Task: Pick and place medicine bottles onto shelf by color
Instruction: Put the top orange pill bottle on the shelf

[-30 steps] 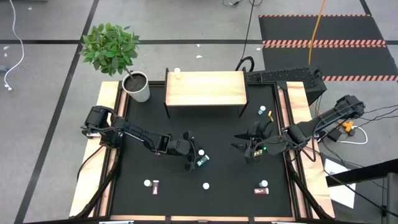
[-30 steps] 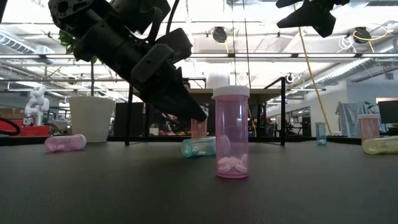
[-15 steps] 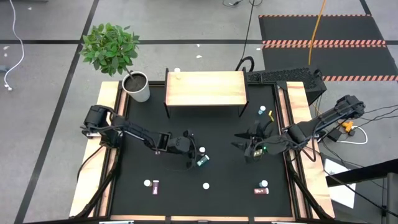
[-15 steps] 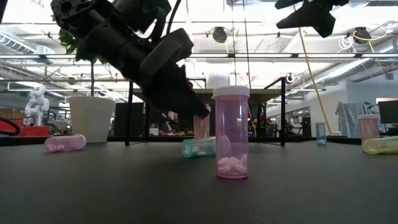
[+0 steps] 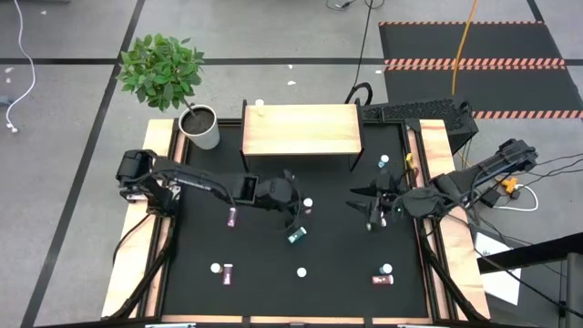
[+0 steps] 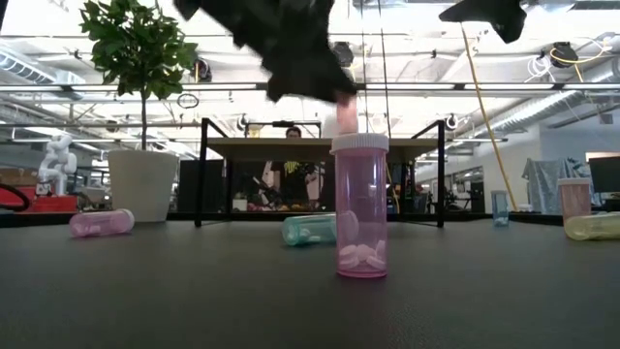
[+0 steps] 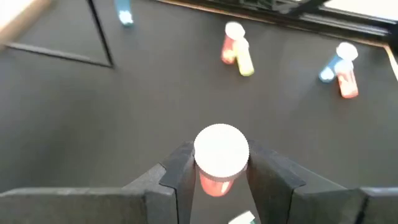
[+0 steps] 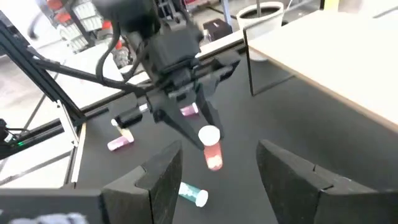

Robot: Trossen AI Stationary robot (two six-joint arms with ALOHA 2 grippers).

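Presently, contents of the black mat (image 5: 209, 296):

- Left gripper (image 5: 301, 206): raised above the mat's middle, just in front of the shelf (image 5: 301, 128). Fingers (image 7: 177, 171) clamped on a pink bottle (image 7: 217, 163), white cap facing the wrist camera. The right wrist view shows the same bottle hanging clear of the mat, cap up.
- Right gripper (image 5: 368, 208): in the air to the right of the left one, well apart from it, jaws spread, nothing between them.
- Shelf: light wooden top on thin dark legs, at the far edge of the mat; one small white-capped bottle (image 5: 260, 105) at its far left corner.
- Teal bottle (image 5: 296, 236): lying on its side, just beneath and nearer than the left gripper.
- Pink bottle, upright (image 6: 359, 206): near the front edge, close to the low camera, pills visible at its bottom.
- Dark pink bottle (image 5: 231, 217): lying left of the left gripper.
- Two bottles (image 5: 221, 270) at front left; two more (image 5: 384, 275) at front right.
- Blue bottle beside the shelf's right leg; yellow one farther forward, beneath the right gripper.
- Potted plant (image 5: 200, 126): white pot at the shelf's left end.
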